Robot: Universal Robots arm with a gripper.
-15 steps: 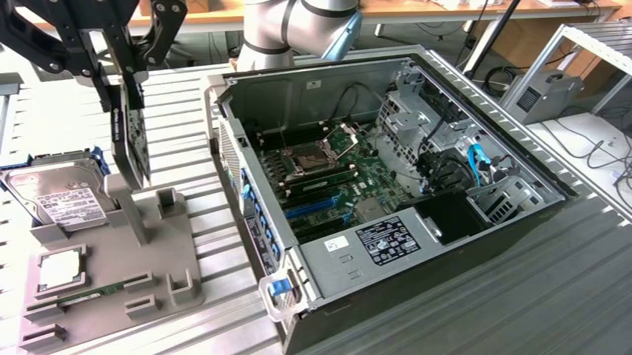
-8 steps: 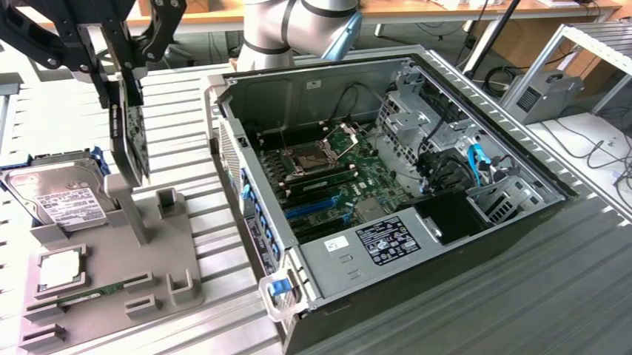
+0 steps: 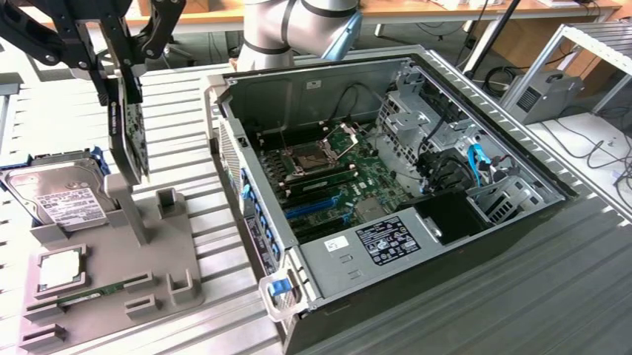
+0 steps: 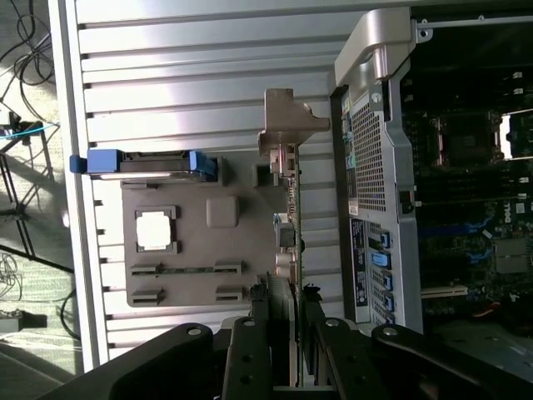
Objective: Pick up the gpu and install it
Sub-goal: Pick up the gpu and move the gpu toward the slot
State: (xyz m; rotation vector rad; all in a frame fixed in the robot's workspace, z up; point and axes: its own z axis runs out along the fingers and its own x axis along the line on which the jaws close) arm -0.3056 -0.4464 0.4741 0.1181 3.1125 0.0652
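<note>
Where the Universal Robots arm rises behind the open computer case, its gripper points straight down at the exterior view's left, above the grey parts holder. Its black fingers stand about half closed, pinching the gpu by its upper edge. The card hangs upright with its lower end close over the holder's tall post; whether they touch I cannot tell. Seen from the wrist, the card's silver end bracket juts out at its far end. Counted: one gpu, one hard drive in a blue caddy, one processor, one memory stick, one case.
</note>
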